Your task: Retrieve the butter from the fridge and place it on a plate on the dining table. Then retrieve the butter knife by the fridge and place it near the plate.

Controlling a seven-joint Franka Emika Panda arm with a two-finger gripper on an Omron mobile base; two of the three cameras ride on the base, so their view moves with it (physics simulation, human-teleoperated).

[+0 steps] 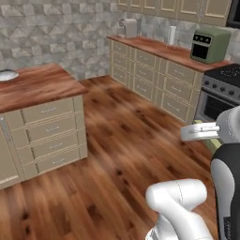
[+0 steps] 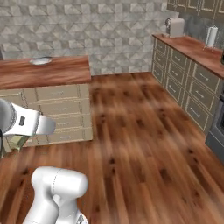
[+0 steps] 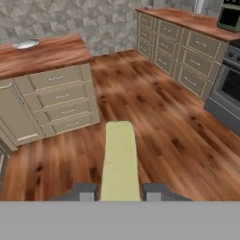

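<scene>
In the hand view, the butter [image 3: 120,159], an olive-yellow stick, juts forward from between my two dark fingertips; my gripper [image 3: 120,191] is shut on it, held in the air above the wooden floor. A bit of the butter [image 2: 17,141] also peeks out under the white hand in the right base view. A round grey-white dish [image 3: 26,44] lies on a wood-topped island [image 1: 42,84] with beige drawers, ahead and to the left; I cannot tell whether it is the plate. The fridge, the dining table and the butter knife are out of view.
A counter run [image 1: 159,49] with beige drawers lines the right wall, carrying a green toaster oven [image 1: 210,44] and a paper towel roll [image 1: 172,35]. A stove [image 1: 220,89] stands at its near end. Wide wooden floor [image 1: 126,140] lies between island and counters.
</scene>
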